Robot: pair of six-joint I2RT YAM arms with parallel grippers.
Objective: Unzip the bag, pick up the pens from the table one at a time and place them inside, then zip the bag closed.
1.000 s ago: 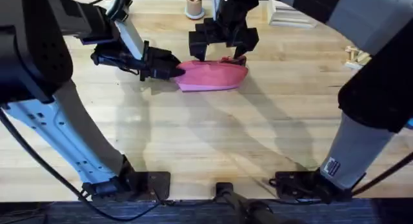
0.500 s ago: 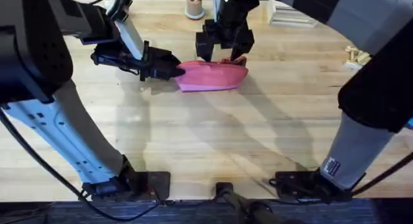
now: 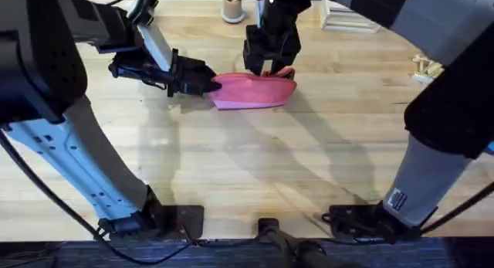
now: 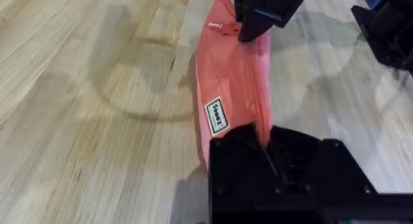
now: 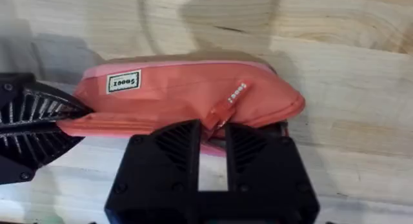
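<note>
The pink bag (image 3: 255, 91) lies lengthwise on the table (image 3: 255, 171) at the far middle, its top zipper partly open at the right end. My left gripper (image 3: 210, 85) is shut on the bag's left end, and the fabric is pinched between its black fingers (image 4: 266, 143). My right gripper (image 3: 268, 67) reaches down on the bag's right part, its fingers closing around the pink zipper pull (image 5: 227, 102) near that end. The bag (image 5: 187, 95) shows a small white label (image 5: 124, 82). In the left wrist view the right arm's finger (image 4: 258, 17) touches the bag's far end (image 4: 232, 88). The pens are out of view.
A small tan cup (image 3: 231, 5) stands at the far edge behind the bag. A white stack (image 3: 343, 17) lies at the back right. A little wooden piece (image 3: 426, 66) sits at the right edge. Bare tabletop stretches in front of the bag.
My right gripper's fingers have drawn together from wide open around the bag's zipper pull. The left gripper and the bag have stayed still.
</note>
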